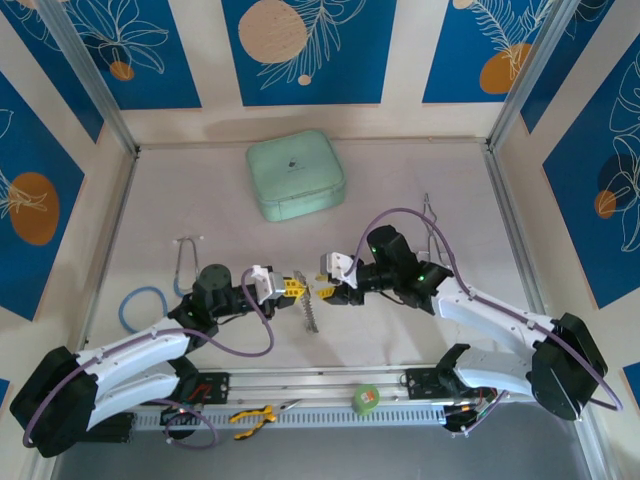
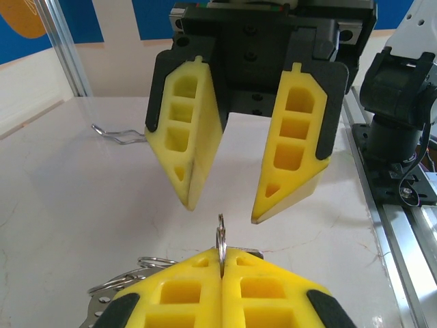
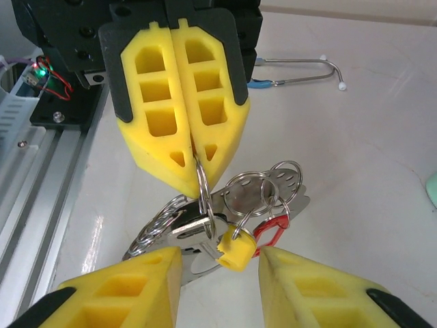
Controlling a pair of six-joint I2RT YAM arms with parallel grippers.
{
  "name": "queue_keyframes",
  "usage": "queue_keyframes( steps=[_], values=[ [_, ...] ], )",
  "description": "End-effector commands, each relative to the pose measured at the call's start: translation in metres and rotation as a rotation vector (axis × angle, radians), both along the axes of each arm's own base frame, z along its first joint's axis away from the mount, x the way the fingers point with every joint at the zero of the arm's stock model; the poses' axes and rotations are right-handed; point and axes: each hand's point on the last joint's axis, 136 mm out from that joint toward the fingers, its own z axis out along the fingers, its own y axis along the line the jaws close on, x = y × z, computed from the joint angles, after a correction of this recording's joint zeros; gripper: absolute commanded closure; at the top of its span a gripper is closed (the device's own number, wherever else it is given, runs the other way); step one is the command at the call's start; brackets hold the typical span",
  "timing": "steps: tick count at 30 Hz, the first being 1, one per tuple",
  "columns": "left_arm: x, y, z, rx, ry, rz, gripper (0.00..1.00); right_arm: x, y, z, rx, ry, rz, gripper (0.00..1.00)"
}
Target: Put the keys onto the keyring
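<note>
My left gripper (image 1: 292,287) is shut on a thin silver ring (image 2: 221,236) that stands upright between its yellow fingertips (image 3: 198,160). Below that ring hangs a bunch of keys (image 1: 307,316): a silver key (image 3: 194,231), a small yellow head (image 3: 237,250) and a red tag (image 3: 271,228) on linked rings, over a flat silver plate. Thin silver loops (image 3: 154,229) on the bunch's left may be the keyring. My right gripper (image 3: 218,273) faces the left one. It is open, its fingers (image 2: 188,171) on either side of the yellow head, touching nothing.
A mint-green case (image 1: 295,177) lies at the back centre. A blue cord loop (image 1: 140,300) and a bent wire tool (image 1: 185,258) sit to the left, another wire piece (image 1: 430,225) to the right. A green tape roll (image 1: 367,399) and yellow pliers (image 1: 255,417) rest on the front rail.
</note>
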Motion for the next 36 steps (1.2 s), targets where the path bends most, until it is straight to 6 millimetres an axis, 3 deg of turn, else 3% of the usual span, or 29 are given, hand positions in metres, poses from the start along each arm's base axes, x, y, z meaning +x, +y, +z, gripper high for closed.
queue_keyframes(
  steps=[1,8,24,36],
  values=[
    [-0.0060,-0.0035,0.0136,-0.044,-0.042,-0.040,1.00,0.0010,0.0067,0.0153,0.034,-0.061,0.052,0.66],
    [-0.0062,-0.0040,0.0141,-0.044,-0.044,-0.045,1.00,-0.0043,0.0098,0.0184,0.042,-0.037,0.093,0.75],
    [-0.0064,-0.0052,0.0147,-0.044,-0.047,-0.053,1.00,-0.0047,0.0130,0.0154,0.025,-0.009,0.120,0.82],
    [-0.0074,-0.0050,0.0160,-0.048,-0.052,-0.057,1.00,-0.0048,0.0116,0.0099,-0.010,0.004,0.123,0.97]
  ],
)
